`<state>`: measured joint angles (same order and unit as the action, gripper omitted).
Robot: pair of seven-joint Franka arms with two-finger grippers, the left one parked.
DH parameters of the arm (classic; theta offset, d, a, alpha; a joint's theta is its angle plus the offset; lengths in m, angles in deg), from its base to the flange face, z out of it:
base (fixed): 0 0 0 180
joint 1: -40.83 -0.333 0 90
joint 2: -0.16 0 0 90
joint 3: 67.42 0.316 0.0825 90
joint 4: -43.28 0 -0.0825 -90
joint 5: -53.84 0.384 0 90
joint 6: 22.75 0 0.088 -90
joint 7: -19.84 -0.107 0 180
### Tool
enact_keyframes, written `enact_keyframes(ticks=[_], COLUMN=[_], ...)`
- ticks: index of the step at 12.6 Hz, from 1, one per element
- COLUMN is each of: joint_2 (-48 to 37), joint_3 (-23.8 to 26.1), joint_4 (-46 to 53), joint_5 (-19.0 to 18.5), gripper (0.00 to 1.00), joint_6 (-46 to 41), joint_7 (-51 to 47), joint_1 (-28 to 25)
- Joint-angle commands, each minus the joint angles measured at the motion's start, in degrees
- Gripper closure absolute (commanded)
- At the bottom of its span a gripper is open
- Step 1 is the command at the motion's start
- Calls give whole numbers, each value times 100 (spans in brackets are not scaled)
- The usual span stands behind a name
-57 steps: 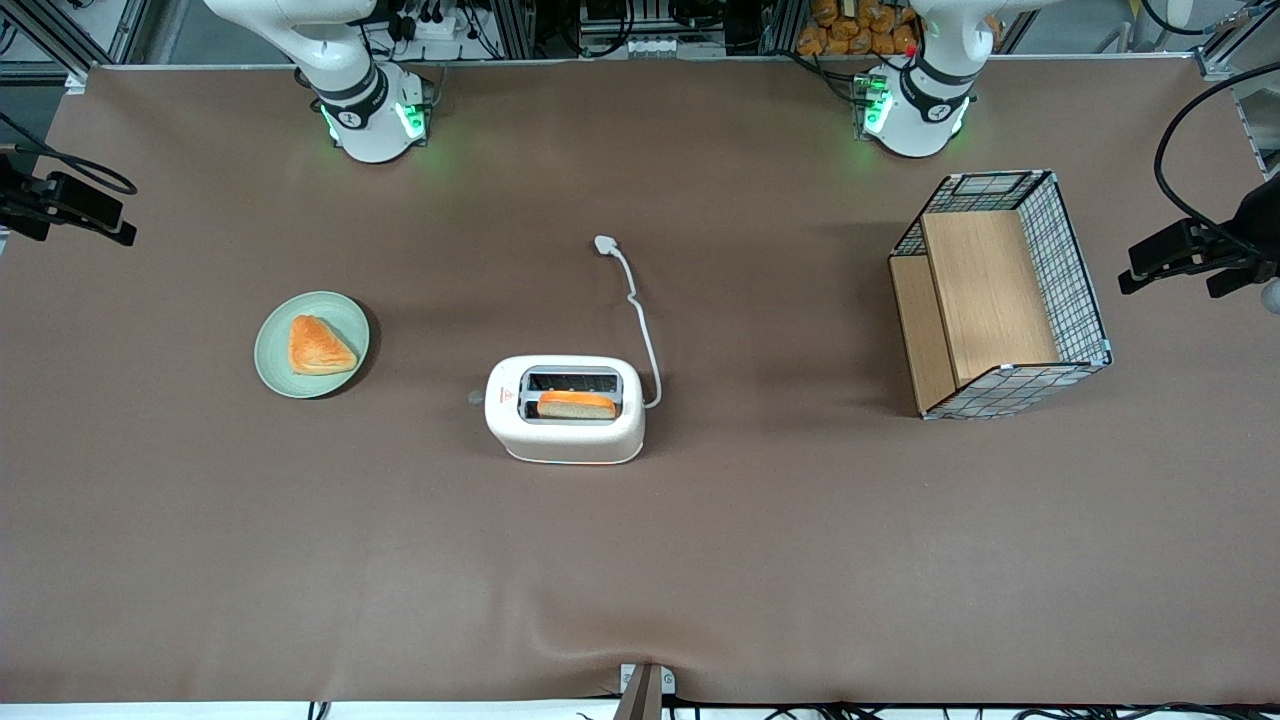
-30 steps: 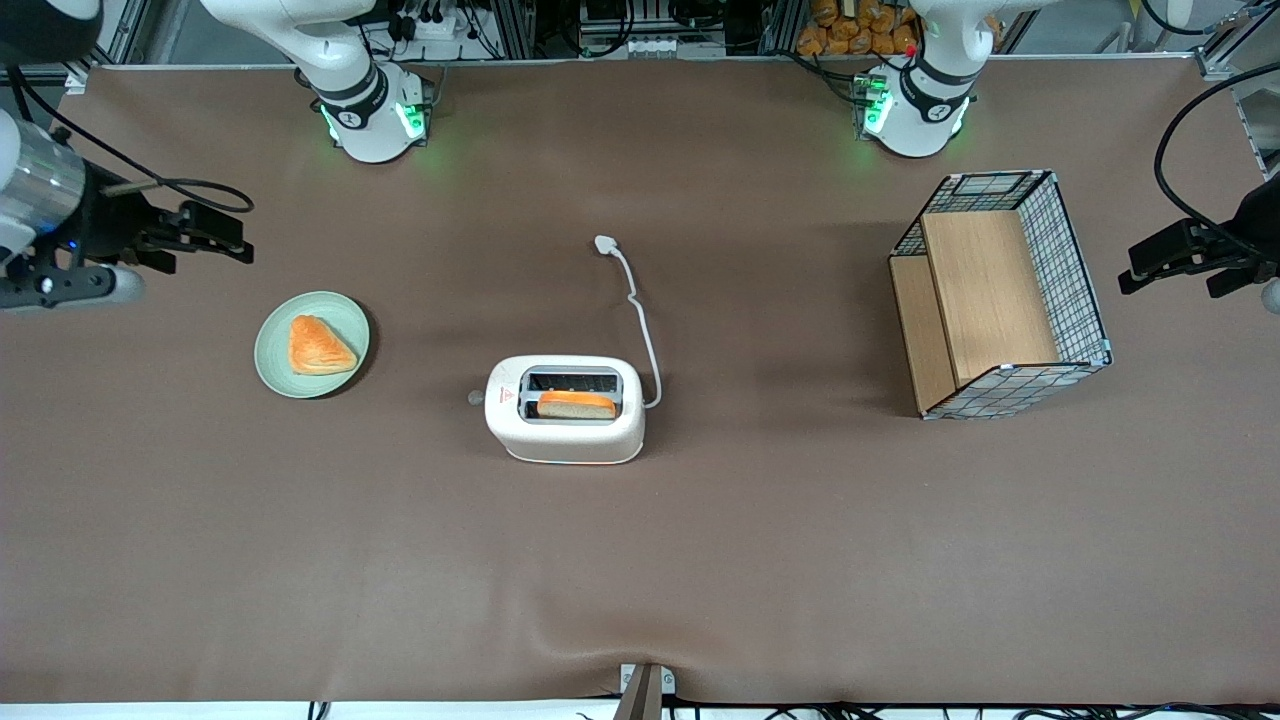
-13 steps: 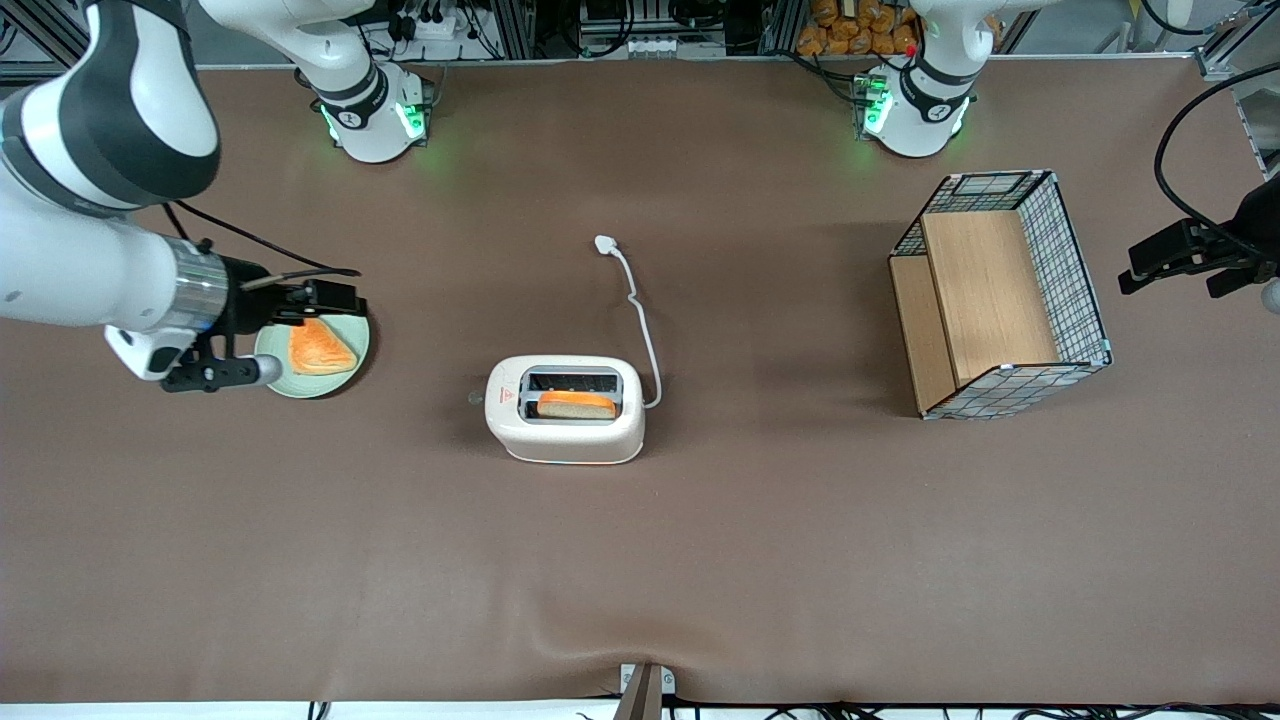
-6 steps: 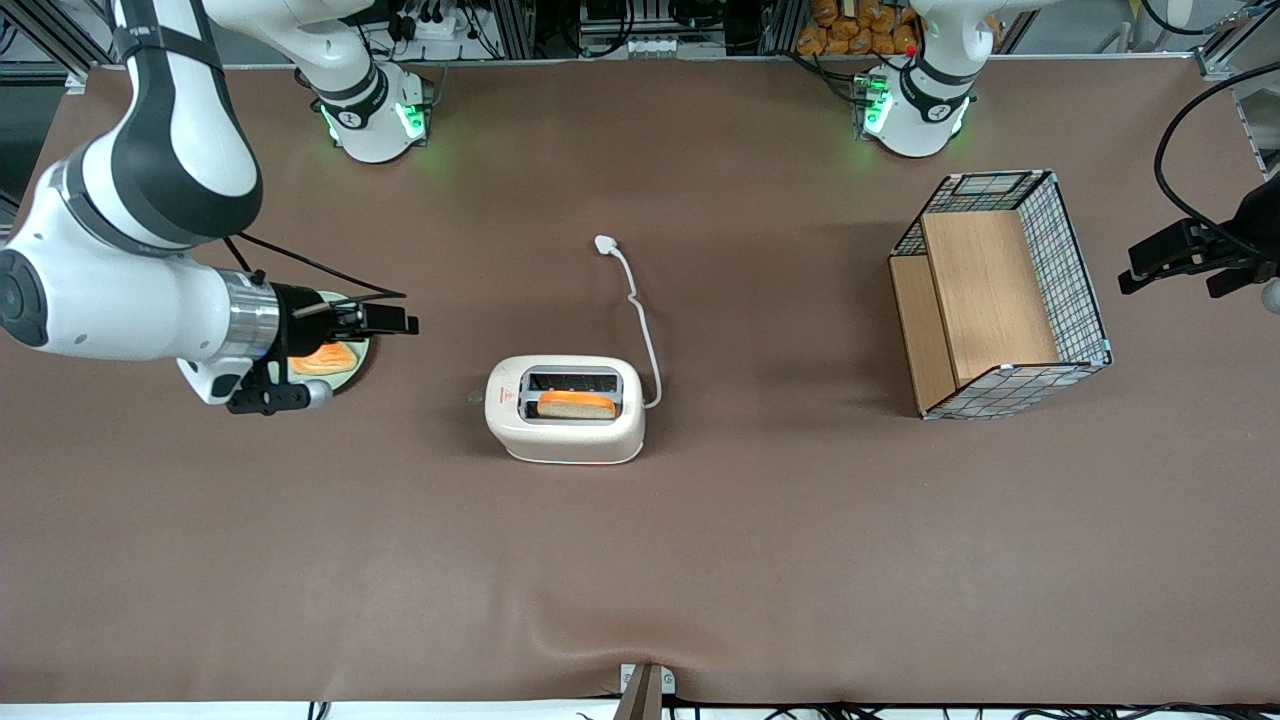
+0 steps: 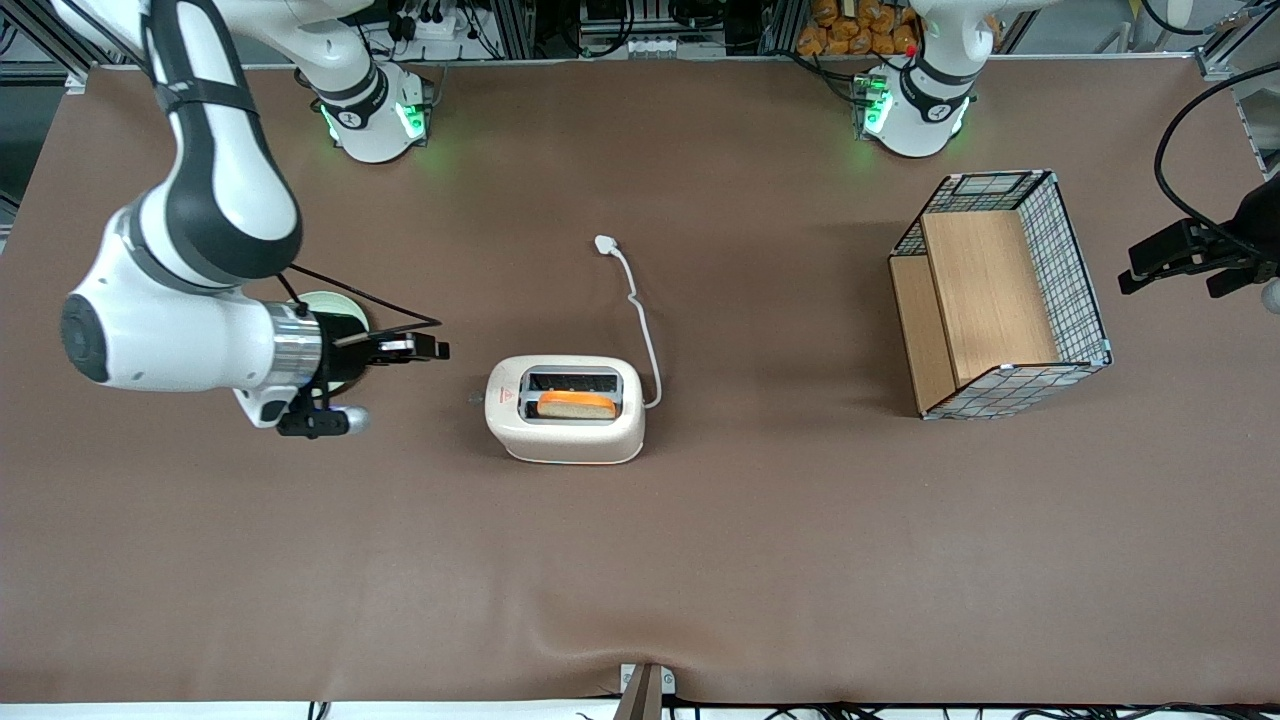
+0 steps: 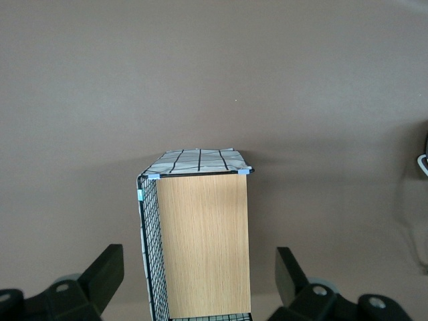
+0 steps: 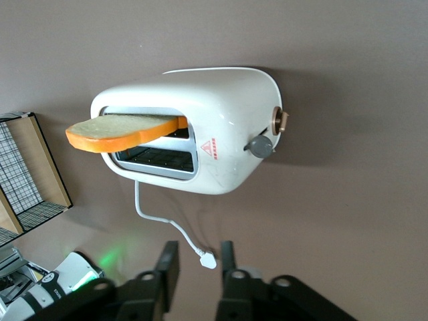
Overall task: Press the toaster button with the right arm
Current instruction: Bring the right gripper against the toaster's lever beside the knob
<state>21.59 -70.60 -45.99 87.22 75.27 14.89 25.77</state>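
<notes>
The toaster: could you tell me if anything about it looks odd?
Its plug lies loose on the table, connected to nothing, though bread sits in one slot. The tool hovers beside the toaster's button end.

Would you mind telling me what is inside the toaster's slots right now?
The toaster holds one bread slice in the slot nearer the front camera; the other slot looks empty. The slice's lower part is hidden. The gripper hovers beside the toaster button.

We see a wire basket (image 5: 1000, 295) with wooden boards (image 5: 985, 295) toward the parked arm's end of the table (image 5: 700, 560), mid-frame in height. A bread slice (image 5: 576, 404) sits at frame centre. A green plate (image 5: 322, 299) peeks out beneath the gripper (image 5: 440, 349).
</notes>
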Motion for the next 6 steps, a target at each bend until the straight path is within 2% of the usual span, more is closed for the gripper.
enact_keyframes(ticks=[1,4,6], joint_2=[62,80,97], joint_3=[-59,-51,-51], joint_4=[-90,-336,-364], joint_5=[63,-199,-209], gripper=[100,100,100], joint_6=[15,435,568], joint_7=[-15,47,47], joint_1=[12,-93,-137])
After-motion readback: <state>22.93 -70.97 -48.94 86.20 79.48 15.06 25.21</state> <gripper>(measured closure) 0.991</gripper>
